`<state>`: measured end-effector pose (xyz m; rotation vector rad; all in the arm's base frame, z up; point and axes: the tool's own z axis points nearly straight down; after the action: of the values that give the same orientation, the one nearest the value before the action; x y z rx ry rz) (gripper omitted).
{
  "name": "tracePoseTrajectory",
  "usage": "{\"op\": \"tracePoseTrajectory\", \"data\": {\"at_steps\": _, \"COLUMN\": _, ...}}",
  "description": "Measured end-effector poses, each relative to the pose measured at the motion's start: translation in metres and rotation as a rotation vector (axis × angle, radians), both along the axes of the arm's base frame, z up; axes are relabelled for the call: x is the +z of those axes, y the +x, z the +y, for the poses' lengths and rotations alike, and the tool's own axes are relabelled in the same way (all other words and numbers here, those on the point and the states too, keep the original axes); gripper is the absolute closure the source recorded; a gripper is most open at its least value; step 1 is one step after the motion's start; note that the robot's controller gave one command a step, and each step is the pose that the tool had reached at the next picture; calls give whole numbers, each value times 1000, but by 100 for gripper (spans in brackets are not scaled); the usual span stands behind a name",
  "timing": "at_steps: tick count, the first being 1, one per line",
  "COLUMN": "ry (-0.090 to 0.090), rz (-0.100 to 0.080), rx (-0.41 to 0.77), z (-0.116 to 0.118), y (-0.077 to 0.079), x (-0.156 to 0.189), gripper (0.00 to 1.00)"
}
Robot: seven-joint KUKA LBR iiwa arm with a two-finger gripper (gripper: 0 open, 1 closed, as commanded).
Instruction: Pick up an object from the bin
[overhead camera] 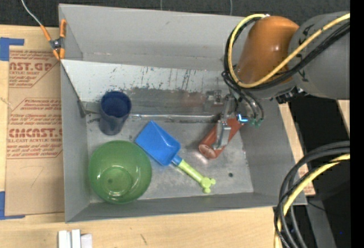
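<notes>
The red-brown sausage-shaped piece (208,145) lies on the floor of the bin (142,31), in its right half, about midway between the far wall and the near one. Its long axis slants: the rounded, paler end points near and left, and the other end runs far and right, up under the hand (225,137). The hand comes in from the right and stands right over that upper end, so that the piece sits just to its left and a little nearer, and the two overlap in this view. I cannot tell whether they touch, nor whether the hand is spread or pressed together; its grey metal blurs into the piece there.

I judge that the move turns on this slant. A grip would have to close across the narrow width of the piece, at right angles to that near-left to far-right line, and the hand looks already close to lined up with it.

The neighbours leave room. The blue scoop (159,143) lies to the left, apart from the piece, and its yellow-green handle (193,174) trails off nearer and to the right, ending short of the piece's rounded end. The green bowl (119,172) in the near left corner and the blue cup (115,107) farther back on the left are well apart from the hand.
</notes>
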<state>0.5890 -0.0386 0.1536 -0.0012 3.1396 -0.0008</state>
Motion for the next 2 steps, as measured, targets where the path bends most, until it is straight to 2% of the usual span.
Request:
{"op": "tracePoseTrajectory", "data": {"at_steps": 1, "ry": 0, "rz": 0, "rx": 0, "z": 0, "y": 0, "x": 0, "gripper": 0}}
{"op": "tracePoseTrajectory", "data": {"at_steps": 2, "ry": 0, "rz": 1, "rx": 96, "z": -28, "y": -20, "x": -86, "gripper": 0}}
